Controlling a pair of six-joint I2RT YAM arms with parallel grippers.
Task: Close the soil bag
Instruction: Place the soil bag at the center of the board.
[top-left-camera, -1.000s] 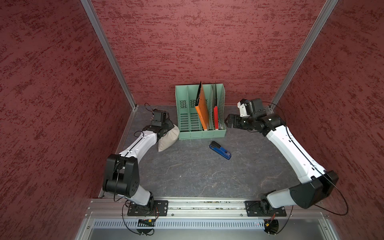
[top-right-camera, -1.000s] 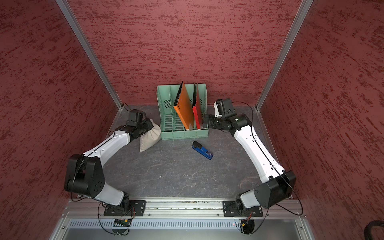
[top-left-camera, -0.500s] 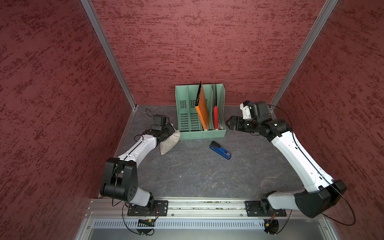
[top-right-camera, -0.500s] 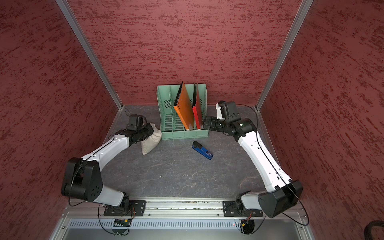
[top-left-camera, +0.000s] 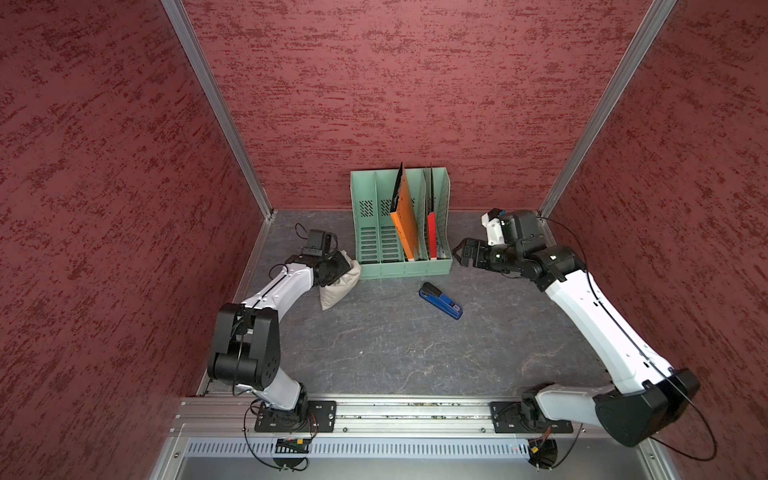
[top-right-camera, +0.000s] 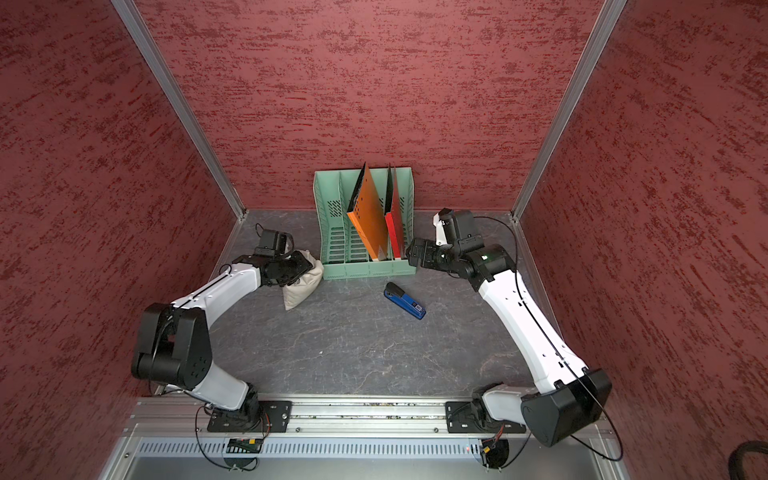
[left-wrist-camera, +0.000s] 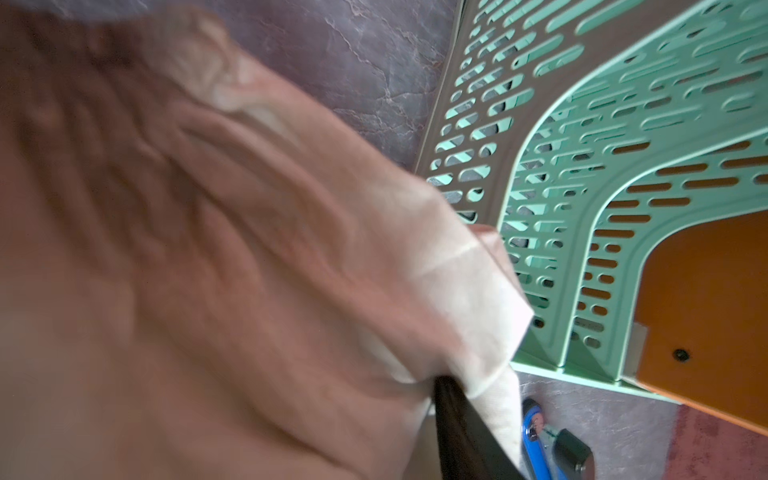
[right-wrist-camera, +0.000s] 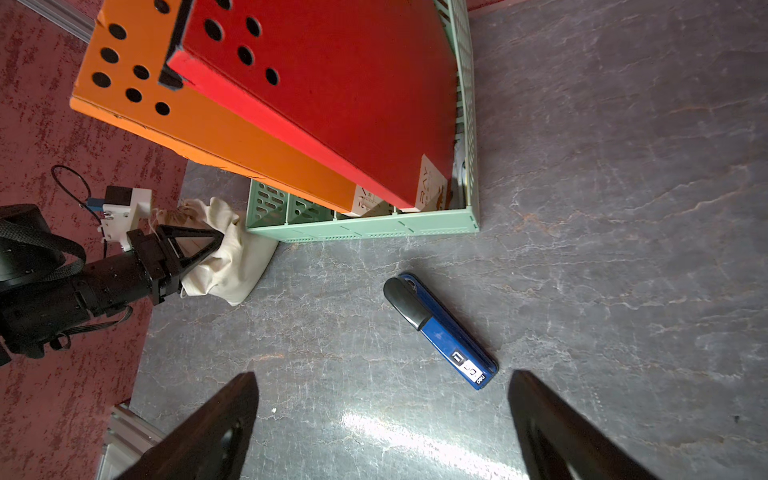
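Stapler (top-left-camera: 440, 295), blue, lies alone mid-bench (top-left-camera: 395, 353). Farther back on the left, the soil bag (top-left-camera: 338, 286) slumps against the green file rack's (top-left-camera: 399, 266) near left corner, with the left end effector (right-wrist-camera: 214, 241) pressed into its top; gripping or not, can't tell. The right end effector (top-left-camera: 461, 254) hovers just right of the rack, fingers spread wide.

The green file rack (top-left-camera: 405, 268) hems the soil bag (top-left-camera: 340, 287) on one side; open floor (top-left-camera: 374, 345) reaches the blue stapler (top-left-camera: 440, 295).
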